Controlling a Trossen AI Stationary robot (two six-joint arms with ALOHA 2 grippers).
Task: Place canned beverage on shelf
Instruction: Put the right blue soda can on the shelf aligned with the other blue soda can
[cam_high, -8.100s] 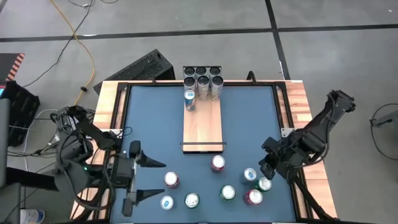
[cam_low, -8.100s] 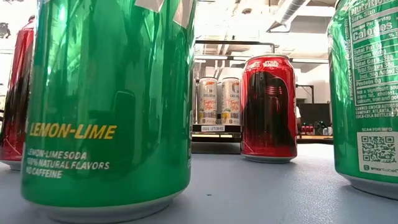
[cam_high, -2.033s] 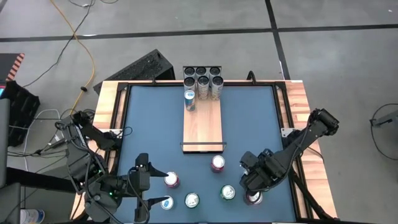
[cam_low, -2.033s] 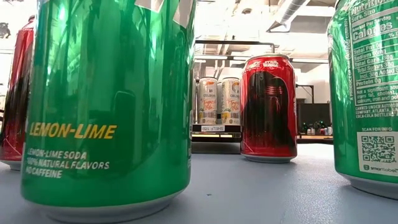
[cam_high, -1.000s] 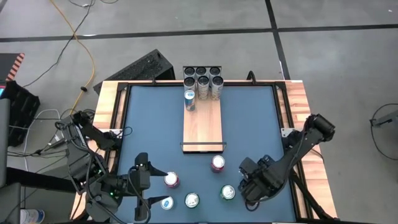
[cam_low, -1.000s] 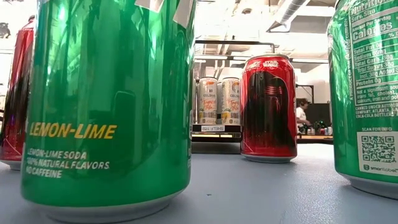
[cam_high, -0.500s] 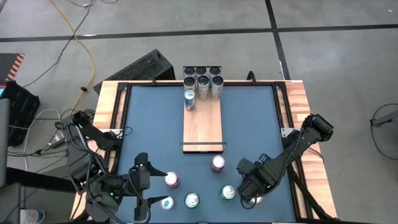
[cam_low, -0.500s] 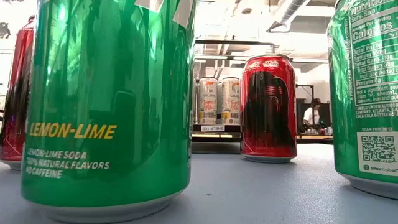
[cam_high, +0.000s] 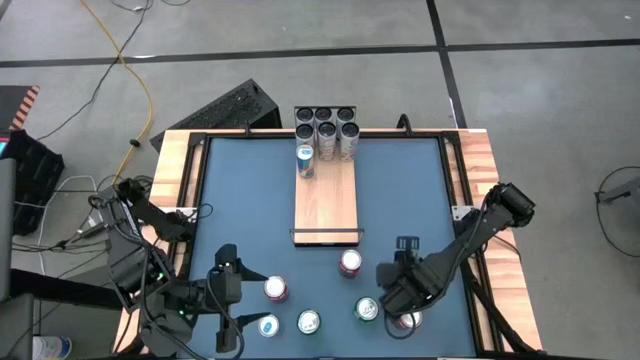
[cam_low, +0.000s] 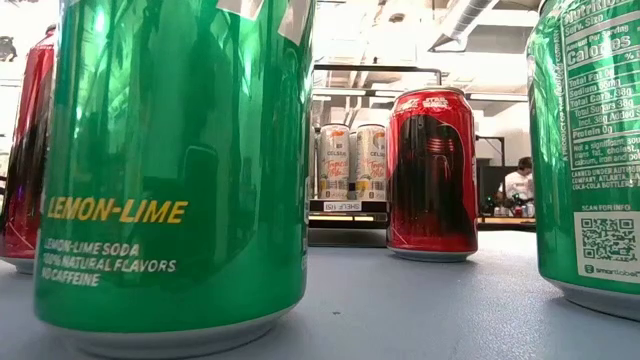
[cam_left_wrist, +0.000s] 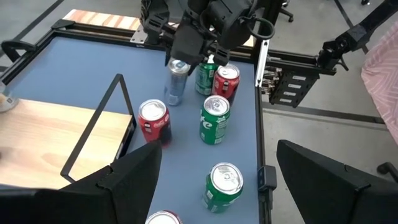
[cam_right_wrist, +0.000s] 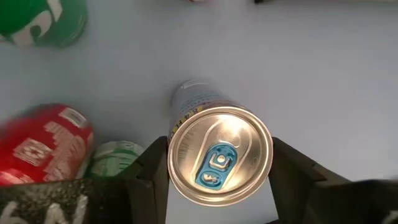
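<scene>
Seven cans (cam_high: 325, 135) crowd the shelf's (cam_high: 326, 200) far end; loose cans (cam_high: 309, 322) stand near on the worktop (cam_high: 240, 210), the right gripper (cam_right_wrist: 219, 163) opening just above one can (cam_right_wrist: 219, 154).

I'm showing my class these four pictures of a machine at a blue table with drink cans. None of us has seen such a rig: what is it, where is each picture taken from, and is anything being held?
It is a robot with two dark arms, each ending in a two-finger gripper. One picture looks straight down on the blue table; one sits at table height among the cans; two come from cameras on the wrists. A pale wooden shelf lies on the table with seven cans at its far end. Loose cans stand nearer the arms, among them a red can. The right gripper is opening just above a silver can with a blue tab, still standing on the table. The left gripper waits open near the table's front edge.
</scene>
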